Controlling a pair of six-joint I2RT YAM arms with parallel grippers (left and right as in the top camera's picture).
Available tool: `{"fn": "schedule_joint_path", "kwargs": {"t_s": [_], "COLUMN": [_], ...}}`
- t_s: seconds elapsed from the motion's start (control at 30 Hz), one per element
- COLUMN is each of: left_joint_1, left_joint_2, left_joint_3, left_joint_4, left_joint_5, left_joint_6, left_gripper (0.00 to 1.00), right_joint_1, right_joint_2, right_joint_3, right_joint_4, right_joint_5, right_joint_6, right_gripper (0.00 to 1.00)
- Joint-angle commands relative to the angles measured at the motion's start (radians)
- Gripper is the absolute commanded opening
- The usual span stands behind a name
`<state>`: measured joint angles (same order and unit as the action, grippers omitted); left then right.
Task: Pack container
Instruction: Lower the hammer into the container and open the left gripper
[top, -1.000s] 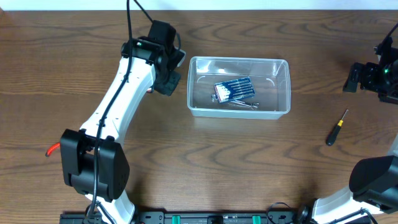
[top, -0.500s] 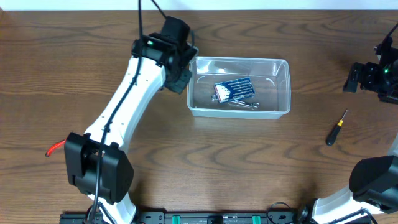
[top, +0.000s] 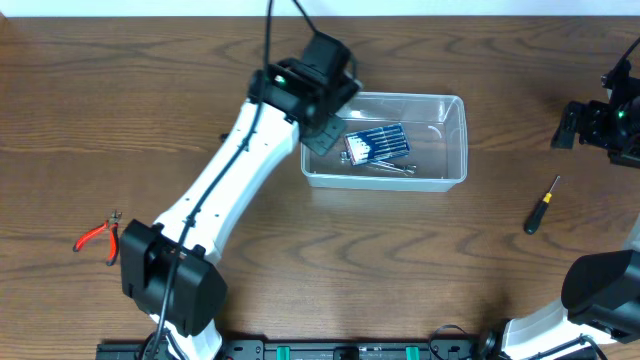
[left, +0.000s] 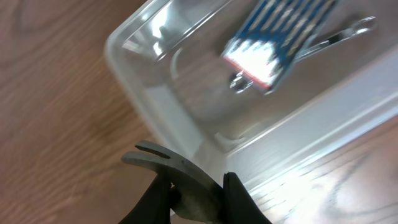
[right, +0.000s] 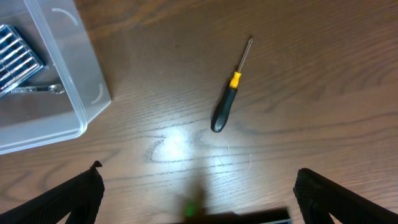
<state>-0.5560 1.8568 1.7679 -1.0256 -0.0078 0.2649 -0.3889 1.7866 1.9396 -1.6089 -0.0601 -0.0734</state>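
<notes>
The container (top: 385, 97), a clear rectangular bin, sits at the table's middle back, holding a blue case of screwdrivers (top: 377, 144) and a silver wrench (top: 392, 168). My left gripper (top: 325, 125) hangs over the bin's left end, shut on a grey metal tool (left: 180, 171) with a curved tip. In the left wrist view the container's corner rim (left: 124, 62) and the blue case (left: 280, 31) lie just ahead of the left gripper (left: 196, 193). My right gripper (right: 199, 193) stands wide open with nothing in it, above bare table right of the container (right: 68, 93).
A black-handled screwdriver with a yellow collar (top: 542, 205) lies on the table to the right, also in the right wrist view as the screwdriver (right: 229, 93). Red-handled pliers (top: 98, 236) lie at the far left, near my left arm's base.
My left arm has swung right, carrying the grey tool from beside the container's left wall to over its left end. The right arm has not moved.
</notes>
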Motion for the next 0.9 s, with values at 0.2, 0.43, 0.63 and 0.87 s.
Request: {"fn": "schedule_joint_path", "kwargs": {"t_s": [0.2,0.43,0.63,0.87], "left_joint_1": [-0.12,-0.186,-0.229,-0.251], "left_joint_2": [-0.022,-0.022,-0.022,-0.003], "left_joint_3": [0.026,0.026,0.026,0.026], "left_joint_4": [0.103,0.223,0.293,0.355], "left_joint_5": [-0.008,-0.004,-0.004,0.051], "left_joint_6": [-0.013,0.009,0.011,-0.014], "left_gripper": [0.06,0.06,0.06,0.06], "right_joint_1": [0.01,0.01,0.01,0.01], "right_joint_2": [-0.001,-0.001,-0.001,-0.001], "right_joint_3": [-0.005,-0.005,-0.005,-0.005], "right_joint_4": [-0.025,-0.031,-0.034,-0.034], "right_joint_5": [-0.009,-0.021,-0.027,-0.027], "right_joint_6": [-0.009,-0.009,-0.009,-0.01], "right_gripper": [0.99,0.99,0.99,0.99]}}
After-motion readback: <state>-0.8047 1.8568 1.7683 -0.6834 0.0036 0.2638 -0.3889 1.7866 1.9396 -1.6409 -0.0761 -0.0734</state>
